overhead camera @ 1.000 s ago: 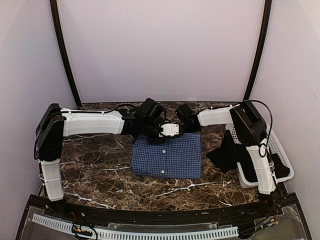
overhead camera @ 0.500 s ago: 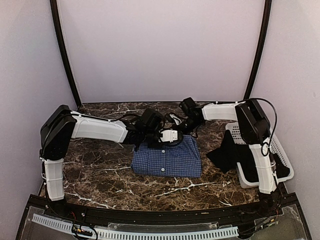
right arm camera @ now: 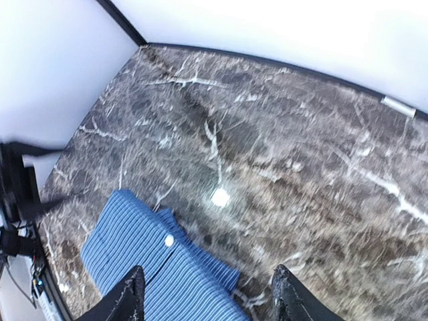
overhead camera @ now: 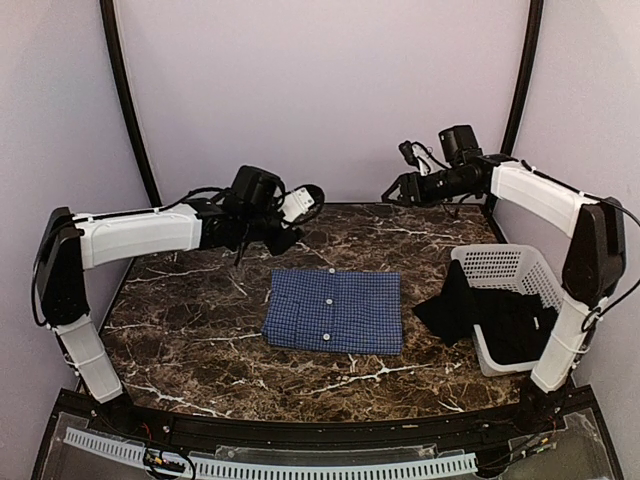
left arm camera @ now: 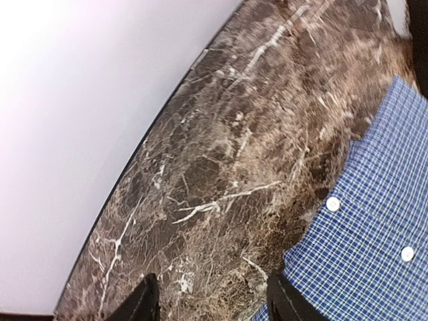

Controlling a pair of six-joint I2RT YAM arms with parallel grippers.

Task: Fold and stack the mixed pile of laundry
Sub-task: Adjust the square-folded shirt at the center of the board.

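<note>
The blue-and-white checked shirt [overhead camera: 333,311] lies folded flat in a rectangle at the middle of the marble table [overhead camera: 190,330], buttons up. The black garment [overhead camera: 480,310] hangs half out of the white basket [overhead camera: 505,262] on the right. My left gripper [overhead camera: 303,198] hovers above the table behind the shirt's left corner, open and holding nothing. In the left wrist view its fingers [left arm camera: 143,302] frame bare marble, with the shirt [left arm camera: 374,247] to the right. My right gripper [overhead camera: 403,175] is raised near the back wall, also open; the right wrist view shows the shirt [right arm camera: 147,261] below it.
The basket stands at the table's right edge under the right arm's upper link. A black curved frame [overhead camera: 128,110] rises on both sides against the pale walls. The table's back edge [right arm camera: 281,63] meets the wall just behind both grippers.
Both grippers were shut low at the shirt's far edge. They have opened, let go, risen and drawn apart toward the back wall. The shirt stays folded flat.
</note>
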